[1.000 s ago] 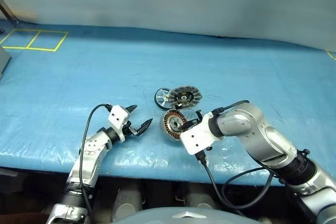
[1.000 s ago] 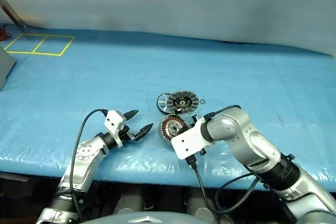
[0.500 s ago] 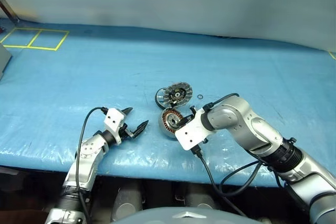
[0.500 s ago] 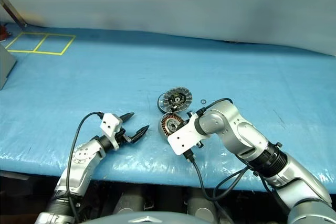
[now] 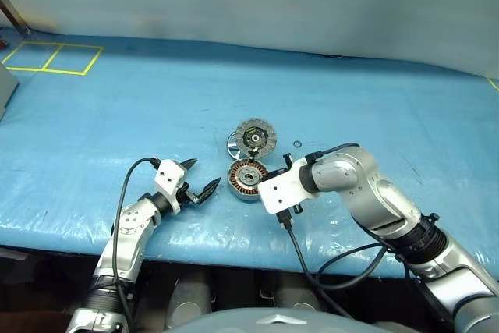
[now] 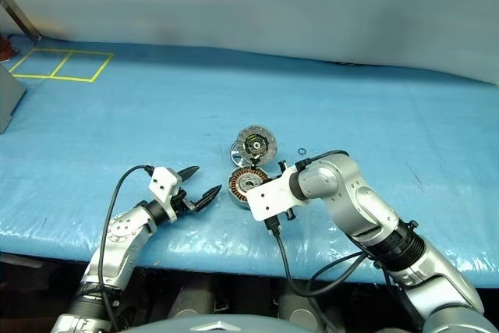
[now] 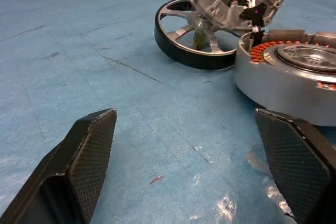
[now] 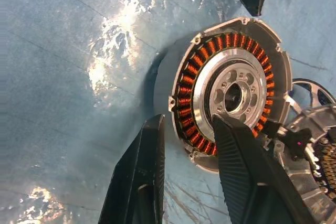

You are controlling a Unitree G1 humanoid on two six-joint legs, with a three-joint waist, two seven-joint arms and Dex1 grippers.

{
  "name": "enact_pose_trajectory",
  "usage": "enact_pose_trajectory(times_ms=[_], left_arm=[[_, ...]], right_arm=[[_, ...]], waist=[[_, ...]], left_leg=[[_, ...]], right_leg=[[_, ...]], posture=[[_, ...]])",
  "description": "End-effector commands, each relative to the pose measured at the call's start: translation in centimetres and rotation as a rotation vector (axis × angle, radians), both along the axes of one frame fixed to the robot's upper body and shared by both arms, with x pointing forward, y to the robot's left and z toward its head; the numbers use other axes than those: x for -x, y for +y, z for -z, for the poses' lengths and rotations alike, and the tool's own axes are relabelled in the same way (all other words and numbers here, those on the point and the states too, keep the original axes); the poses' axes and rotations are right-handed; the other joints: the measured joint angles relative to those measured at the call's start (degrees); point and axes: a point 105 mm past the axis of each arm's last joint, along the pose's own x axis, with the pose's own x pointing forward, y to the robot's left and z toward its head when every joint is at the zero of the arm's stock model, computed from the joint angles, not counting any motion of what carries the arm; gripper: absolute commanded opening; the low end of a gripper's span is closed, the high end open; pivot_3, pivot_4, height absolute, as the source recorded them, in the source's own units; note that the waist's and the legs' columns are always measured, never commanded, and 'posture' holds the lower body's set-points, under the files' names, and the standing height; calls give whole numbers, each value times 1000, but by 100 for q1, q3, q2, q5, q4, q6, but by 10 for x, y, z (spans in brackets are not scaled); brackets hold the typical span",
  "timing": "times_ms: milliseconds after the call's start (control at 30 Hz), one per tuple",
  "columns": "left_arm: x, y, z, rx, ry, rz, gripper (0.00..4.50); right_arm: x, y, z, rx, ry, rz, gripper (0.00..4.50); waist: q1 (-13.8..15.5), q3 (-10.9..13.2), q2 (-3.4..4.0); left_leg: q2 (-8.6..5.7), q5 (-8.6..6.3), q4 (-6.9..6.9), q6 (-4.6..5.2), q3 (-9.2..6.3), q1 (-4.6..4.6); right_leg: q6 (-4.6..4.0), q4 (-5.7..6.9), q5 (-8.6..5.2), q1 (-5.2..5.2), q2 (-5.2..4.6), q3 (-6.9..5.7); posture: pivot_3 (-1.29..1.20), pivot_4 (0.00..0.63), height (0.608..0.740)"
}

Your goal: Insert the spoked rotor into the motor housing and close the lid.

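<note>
My left gripper [image 5: 201,181]: arm low over the blue table cover [image 5: 117,115], pointing nearly level toward the motor housing [image 5: 247,178]; its two black fingers, with a fine checkered texture, stand wide apart and hold nothing.
My right gripper [image 8: 189,174]: arm bent in from the right, tilted steeply down; the jaws are narrow, one finger outside the housing wall and the other over the windings, so they straddle the rim. I cannot tell if they really press it.
Motor housing: round shallow silver cup lying flat, with a ring of copper-orange windings and a metal hub with small holes.
Lid [image 5: 256,136]: round grey disc, standing tilted up at the far edge of the housing.
Spoked rotor [image 7: 191,35]: flat silver wheel, thin spokes, dark rim, on the cover just behind the lid, not in the housing.
Table cover: blue, wrinkled, shiny in places.
</note>
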Motion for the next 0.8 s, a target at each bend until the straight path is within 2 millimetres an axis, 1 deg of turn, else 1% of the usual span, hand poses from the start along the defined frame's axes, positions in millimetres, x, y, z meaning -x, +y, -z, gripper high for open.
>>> enact_pose_trajectory(times_ms=[33,200,267,333,400,467,533,600,667,733,800], left_arm=[[-2,-3,-10,-9,-45,19,4500],[-2,-2,-10,-9,-46,16,4500],[-1,-2,-10,-8,-46,13,4500],[0,0,-10,-8,-47,8,4500],[1,1,-10,-9,-44,7,4500],[1,2,-9,-10,-42,8,4500],[0,2,-9,-11,-41,11,4500],[-1,2,-9,-13,-41,18,4500],[-2,2,-9,-15,-42,24,4500],[-3,3,-11,-15,-47,28,4500],[-2,4,-13,-13,-52,26,4500]], right_arm=[[-6,2,-12,-56,-62,28,1436],[-8,-2,-15,-105,-54,78,1436],[-10,-8,-19,-148,-43,134,1436],[-14,-21,-25,-213,-30,231,1436],[-17,-38,-31,-293,-22,349,1436],[-19,-53,-32,-343,-9,445,1436],[-20,-68,-28,-356,-5,532,1436],[-24,-85,-19,-363,-13,635,1436],[-31,-92,-10,-448,-7,744,1436],[-43,-100,-1,-515,-52,873,1436],[-49,-100,7,-584,-60,954,1436]], waist=[[-5,0,0],[-1,0,0],[-2,0,-1],[2,-1,-1],[20,-1,-2],[33,-1,-2],[37,-1,-2],[36,-1,-2],[23,-2,-4],[-11,-3,-5],[-17,-4,-4]], left_leg=[[0,0,1,0,0,1],[1,8,1,11,0,-1],[1,14,2,22,1,-1],[1,12,2,20,1,0],[0,11,1,18,-2,-3],[0,1,1,0,-3,-10],[0,0,1,0,-3,-9],[0,0,1,-1,-3,-6],[0,0,1,-1,-4,-5],[2,0,2,-2,-4,-2],[4,2,1,-5,-3,4]], right_leg=[[0,1,0,0,1,0],[0,3,0,9,3,1],[0,3,0,9,2,1],[0,3,0,9,1,1],[0,1,0,9,0,0],[0,0,0,8,-1,0],[0,0,0,8,0,0],[0,1,0,8,0,-1],[0,2,0,9,1,0],[0,5,0,14,5,1],[0,7,0,18,9,2]], posture=[[0,150,740],[0,150,740],[0,150,740],[0,150,740],[0,150,740],[0,150,740],[0,150,740],[0,150,740],[0,150,740],[0,150,740],[0,150,740]])
